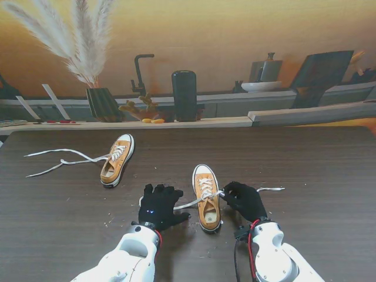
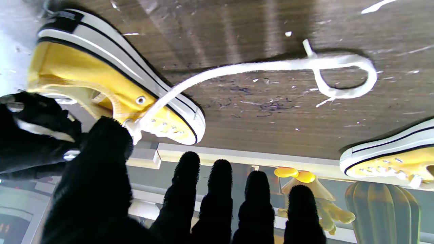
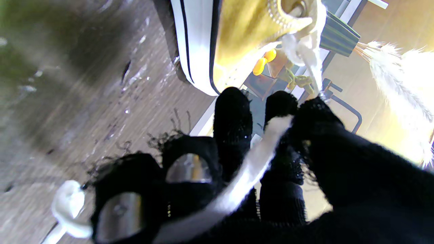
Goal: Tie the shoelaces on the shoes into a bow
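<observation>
Stand view, left to right. Far shoe [image 1: 117,160]: lies on the table [image 1: 317,164] at left, farther from the robot, its 2 untied laces [image 1: 59,160] trailing leftward. Left hand [image 1: 160,205]: fingers spread, holding nothing, just left of the near shoe [image 1: 207,196]. Left lace [image 2: 257,67]: runs slack from this shoe and curls on the wood. Right hand [image 1: 245,200]: thumb and fingers pinch the right lace [image 3: 251,169] just beside the shoe.

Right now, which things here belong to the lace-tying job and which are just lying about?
Job: near shoe, its lace, far shoe, left hand, right hand.
Lying about: vase, black cylinder, bowl.
</observation>
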